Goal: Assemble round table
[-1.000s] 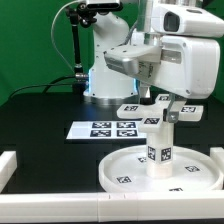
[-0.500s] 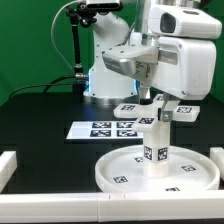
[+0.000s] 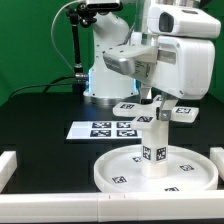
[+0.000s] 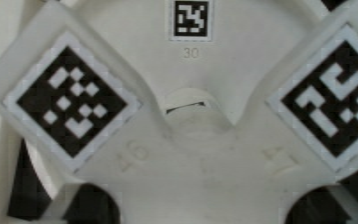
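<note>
The large rimmed round disc (image 3: 112, 172) lies at the front on the exterior view's right. The short thick cylinder (image 3: 153, 148) stands upright on its middle. The small cross-shaped piece (image 3: 130, 108) sits flat on top of the cylinder. My gripper (image 3: 155, 99) comes straight down onto the piece's middle and looks shut on it. In the wrist view the cross-shaped piece (image 4: 190, 130) fills the picture with its tags. Its middle lies between my dark fingertips (image 4: 91, 205).
The marker board (image 3: 108, 128) lies flat behind the disc, to the exterior view's left. White bars (image 3: 10, 165) edge the black mat at the left and front. The arm's base (image 3: 100, 80) stands at the back.
The gripper, cross-shaped piece, cylinder and disc have shifted slightly toward the exterior view's left. The cross-shaped piece has turned a little.
</note>
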Controlling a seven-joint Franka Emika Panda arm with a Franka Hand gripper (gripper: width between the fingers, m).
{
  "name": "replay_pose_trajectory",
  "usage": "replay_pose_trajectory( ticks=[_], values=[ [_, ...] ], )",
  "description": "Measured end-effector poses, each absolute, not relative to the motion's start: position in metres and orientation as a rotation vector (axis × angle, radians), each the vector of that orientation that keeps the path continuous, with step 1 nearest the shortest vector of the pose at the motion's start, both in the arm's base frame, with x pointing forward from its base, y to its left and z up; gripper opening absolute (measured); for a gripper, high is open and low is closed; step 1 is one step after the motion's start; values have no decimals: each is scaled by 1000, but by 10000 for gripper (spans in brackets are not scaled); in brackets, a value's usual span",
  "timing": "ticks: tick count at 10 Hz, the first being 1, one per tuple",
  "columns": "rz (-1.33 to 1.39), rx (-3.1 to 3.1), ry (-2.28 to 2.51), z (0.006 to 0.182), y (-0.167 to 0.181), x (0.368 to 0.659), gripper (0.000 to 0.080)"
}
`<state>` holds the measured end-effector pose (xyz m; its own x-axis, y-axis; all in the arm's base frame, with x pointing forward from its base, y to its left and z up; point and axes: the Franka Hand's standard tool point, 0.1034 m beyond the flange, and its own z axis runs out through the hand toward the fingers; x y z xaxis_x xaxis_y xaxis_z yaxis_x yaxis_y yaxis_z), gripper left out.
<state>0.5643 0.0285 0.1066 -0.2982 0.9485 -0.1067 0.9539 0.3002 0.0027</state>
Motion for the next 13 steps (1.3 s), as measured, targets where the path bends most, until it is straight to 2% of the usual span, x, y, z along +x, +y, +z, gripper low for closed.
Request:
replay_pose_trajectory(
  ticks=[2,7,13],
  values=[
    [-89,1866,2415,106,26,565,452],
    [-5,2402,1850,107,28,564,452],
    [18,2711,1381,107,30,562,452]
  ],
)
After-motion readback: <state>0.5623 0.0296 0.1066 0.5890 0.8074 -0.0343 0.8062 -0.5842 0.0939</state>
